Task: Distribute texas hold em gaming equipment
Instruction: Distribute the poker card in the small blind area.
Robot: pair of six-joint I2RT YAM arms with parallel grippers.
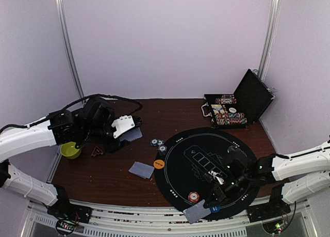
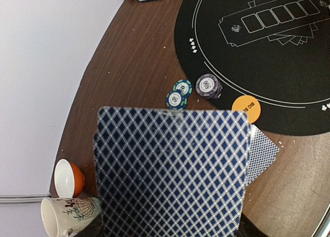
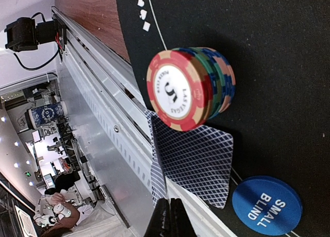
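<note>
The left jaws were shut on a card, held flat and back-up. It filled the wrist view so fully that the fingers were hidden behind it. The left gripper hung over bare wood at the far left, well off the mat, which I took for the carry before a deal. Below it a second card lay face down on the wood just beside the mat's rim. An orange disc sat on that rim, and three short chip stacks stood close by. To me this looked like one player's place half laid.

The right jaws were closed to a thin slit. The right gripper met the corner of the near card and seemed to nip it, though from that angle it could merely have been touching. That card lay back-up across the mat's near edge, overhanging the rail, perhaps with another beneath it. A tall stack stood touching its far side, and the blue disc was just beside it. This seat looked nearer done.

The open case at the far right held more chips, so I judged the sharing-out only partly through.
</note>
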